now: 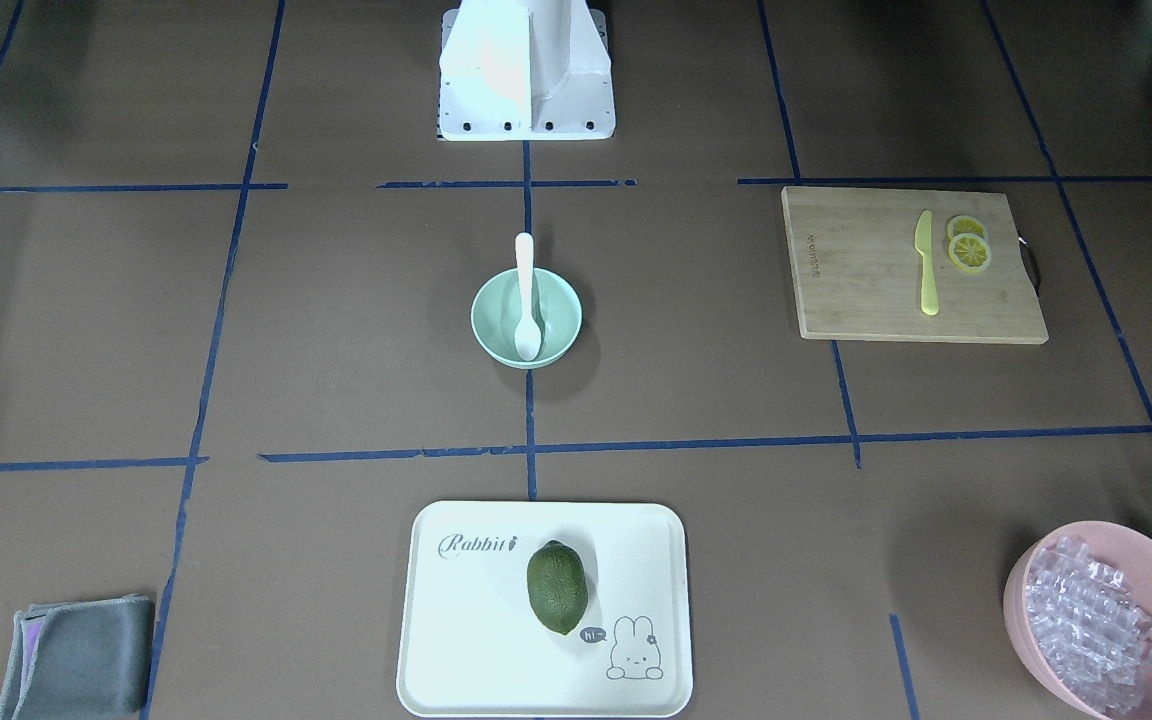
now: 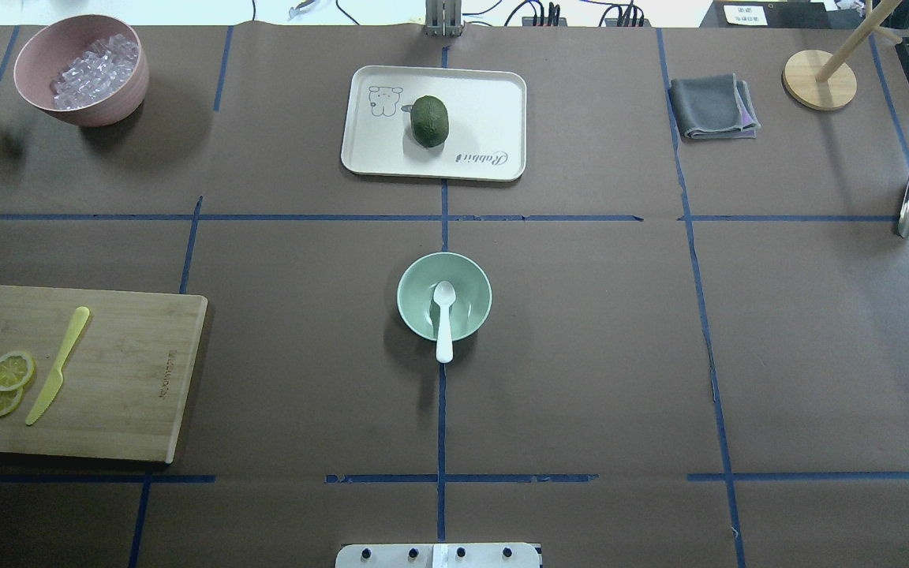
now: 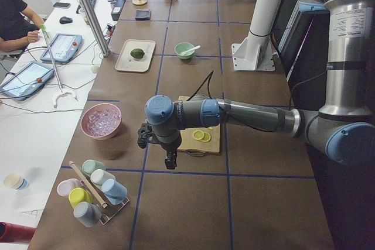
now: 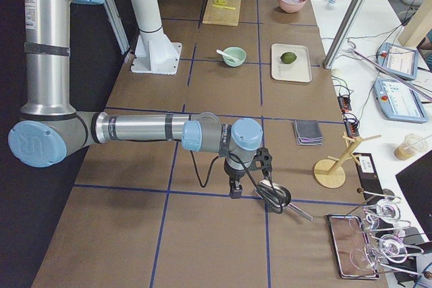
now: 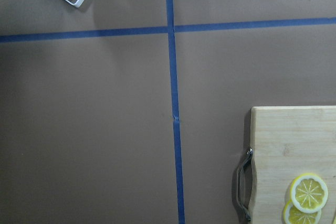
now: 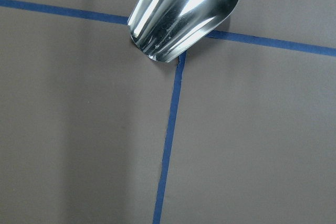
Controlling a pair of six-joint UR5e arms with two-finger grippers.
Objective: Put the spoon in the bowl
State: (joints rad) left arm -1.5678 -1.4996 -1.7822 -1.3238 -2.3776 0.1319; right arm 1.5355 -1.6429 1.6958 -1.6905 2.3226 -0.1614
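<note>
The white spoon [image 1: 527, 300] lies in the mint-green bowl [image 1: 496, 322] at the table's middle, scoop inside and handle resting over the rim toward the robot's base. Both also show in the overhead view, spoon [image 2: 444, 315] and bowl [image 2: 419, 296]. The left gripper [image 3: 170, 159] hangs over the table's left end beside the cutting board, far from the bowl. The right gripper [image 4: 234, 190] hangs over the right end above a metal scoop. Both grippers show only in the side views, so I cannot tell whether they are open or shut. Neither wrist view shows fingers.
A cutting board [image 2: 123, 371] holds a yellow knife [image 2: 58, 364] and lemon slices [image 2: 11, 371]. A tray [image 2: 486, 110] carries a green fruit [image 2: 429, 121]. A pink bowl [image 2: 80, 102] of ice, a grey cloth [image 2: 711, 106], a metal scoop [image 6: 184, 11] and a wooden stand [image 2: 819, 79] sit around the edges.
</note>
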